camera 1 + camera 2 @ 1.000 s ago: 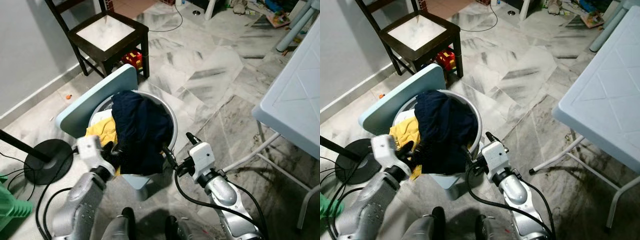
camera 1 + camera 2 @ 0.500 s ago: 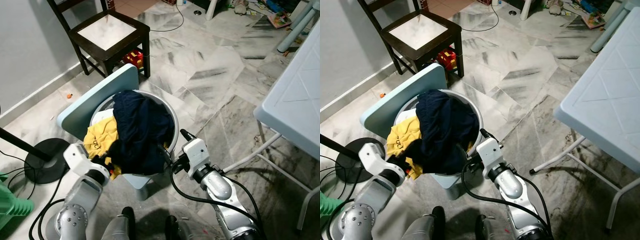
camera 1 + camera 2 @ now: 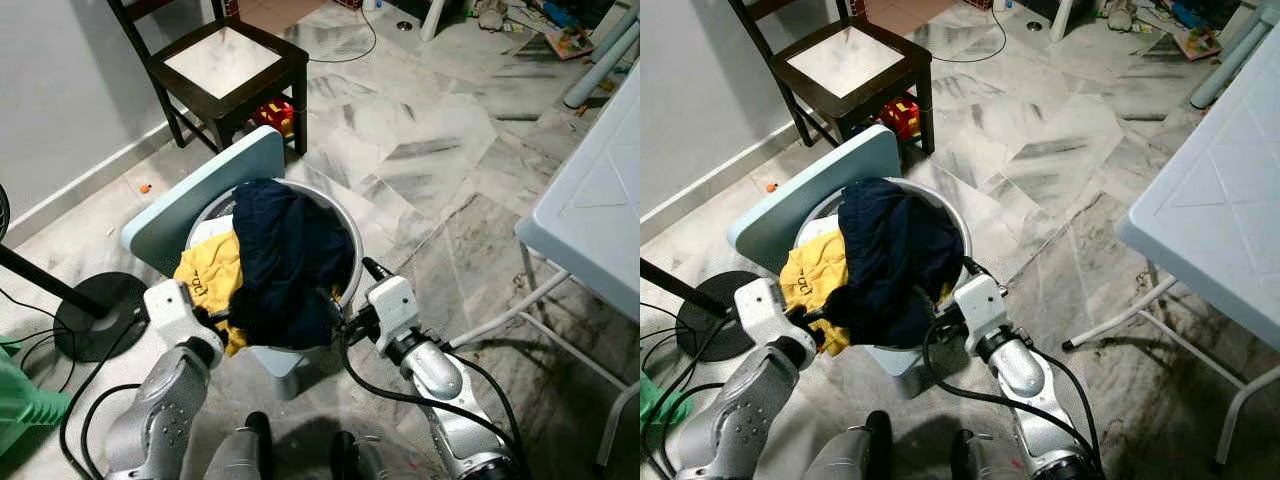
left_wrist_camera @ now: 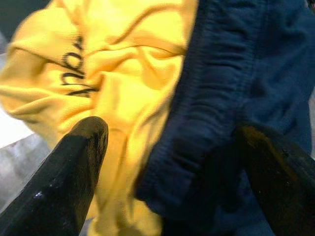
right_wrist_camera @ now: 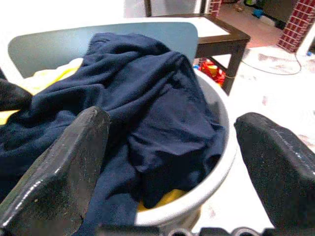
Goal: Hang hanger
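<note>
A round grey laundry basket (image 3: 352, 262) stands in front of me. A dark navy garment (image 3: 285, 250) is heaped in it, over a yellow garment (image 3: 208, 282). My left gripper (image 4: 172, 162) is at the basket's left side, open, with the yellow cloth and the navy hem between its black fingers (image 4: 69, 177). The right gripper (image 5: 172, 147) is open at the basket's right rim, its fingers (image 5: 64, 172) spread wide and facing the navy garment (image 5: 142, 108). I can make out no hanger.
The pale blue backrest of the small chair under the basket is at the basket's far left side. A dark wooden chair (image 3: 225, 65) with a red toy (image 3: 278, 115) under it stands behind. A white folding table (image 3: 590, 210) is at the right. A black stand base (image 3: 100, 315) and cables lie at the left.
The left gripper pulled back to the left, then returned to the yellow garment, and more yellow cloth now shows. The right gripper edged closer to the basket's rim. The camera shifted slightly.
</note>
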You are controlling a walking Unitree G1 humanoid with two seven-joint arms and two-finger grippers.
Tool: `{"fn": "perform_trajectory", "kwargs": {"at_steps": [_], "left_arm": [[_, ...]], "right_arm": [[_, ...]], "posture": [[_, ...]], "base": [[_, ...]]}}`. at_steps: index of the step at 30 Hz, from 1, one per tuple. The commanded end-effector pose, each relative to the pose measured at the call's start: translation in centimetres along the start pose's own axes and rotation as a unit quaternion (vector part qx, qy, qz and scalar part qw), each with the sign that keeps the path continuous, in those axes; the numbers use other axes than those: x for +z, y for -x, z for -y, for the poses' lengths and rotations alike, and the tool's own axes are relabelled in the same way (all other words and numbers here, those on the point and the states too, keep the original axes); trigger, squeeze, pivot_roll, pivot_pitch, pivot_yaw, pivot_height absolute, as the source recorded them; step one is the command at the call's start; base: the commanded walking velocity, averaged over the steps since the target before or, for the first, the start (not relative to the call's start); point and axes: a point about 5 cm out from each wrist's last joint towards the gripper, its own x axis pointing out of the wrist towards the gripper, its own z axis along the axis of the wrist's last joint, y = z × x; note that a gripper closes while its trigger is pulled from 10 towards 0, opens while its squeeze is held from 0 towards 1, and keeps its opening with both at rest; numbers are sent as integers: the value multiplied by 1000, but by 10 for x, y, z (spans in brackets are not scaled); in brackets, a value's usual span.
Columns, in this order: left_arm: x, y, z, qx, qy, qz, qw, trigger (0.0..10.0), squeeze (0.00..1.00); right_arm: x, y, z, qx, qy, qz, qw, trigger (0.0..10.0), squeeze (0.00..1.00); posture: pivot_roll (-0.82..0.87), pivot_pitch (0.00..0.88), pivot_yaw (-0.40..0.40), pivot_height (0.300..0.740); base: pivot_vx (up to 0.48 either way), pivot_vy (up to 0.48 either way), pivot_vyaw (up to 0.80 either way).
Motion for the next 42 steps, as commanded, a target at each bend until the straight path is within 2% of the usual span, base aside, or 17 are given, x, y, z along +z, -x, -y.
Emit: {"fn": "perform_trajectory", "kwargs": {"at_steps": [1,5,8,9,11,12,13,15,17,19,22,24,29,35,42], "left_arm": [[-11,0,-5,6,-16,-17,1000,10000,0],[-13,-3,-7,1,-62,-16,998,10000,0],[-21,-3,-14,1,-101,-19,995,10000,0],[-24,-1,-18,-1,-128,-21,992,10000,0],[-27,2,-22,-4,-179,-10,984,10000,0],[-27,2,-22,-4,-179,-10,984,10000,0],[-26,5,-24,0,-224,9,974,10000,0],[-24,6,-24,-2,-251,25,968,10000,0],[-23,9,-22,-13,-275,38,961,10000,0],[-25,9,-21,-21,-281,41,959,10000,0],[-27,8,-22,-26,-292,43,955,10000,0],[-27,2,-23,-31,-302,45,952,10000,0],[-19,-10,-20,-44,-318,55,946,10000,0],[-13,-23,-20,-46,-314,58,946,10000,0],[-17,-28,-16,-54,-308,56,948,10000,0]], "right_arm": [[-7,5,1,-7,-8,-12,1000,10000,0],[-7,5,0,-7,-7,-12,1000,10000,0],[-8,5,-1,-7,-9,-11,1000,10000,0],[-8,5,-1,-12,-22,-11,1000,10000,0],[-8,6,1,-14,-17,-11,1000,10000,0],[-8,6,1,-14,-17,-11,1000,10000,0],[-9,7,4,-26,-27,-11,999,10000,0],[-10,8,8,-39,-42,-12,998,10000,0],[-12,10,15,-69,-77,-13,995,10000,0],[-16,14,23,-95,-101,-16,990,10000,0],[-21,20,26,-108,-101,-21,989,10000,0],[-25,22,27,-115,-107,-23,987,10000,0],[-28,19,31,-138,-131,-19,982,10000,0],[-33,13,38,-171,-173,-17,970,10000,0],[-34,11,40,-171,-169,-15,971,10000,0]], "posture": [[87,275,-22,740],[82,264,-14,740],[82,261,-13,740],[83,258,-13,740],[85,253,-13,740],[85,253,-13,740],[88,246,-12,740],[91,239,-10,740],[101,226,-3,740],[107,214,3,740],[109,196,12,740],[114,151,29,740],[117,106,45,740],[112,57,66,740],[103,55,73,740]], "base": [[0,0,0],[0,0,130],[0,0,800],[0,0,0],[0,0,0],[0,0,0],[0,0,0],[0,0,0],[0,0,0],[0,0,0],[0,0,0],[0,0,0],[0,0,0],[0,0,0],[0,0,0]]}}
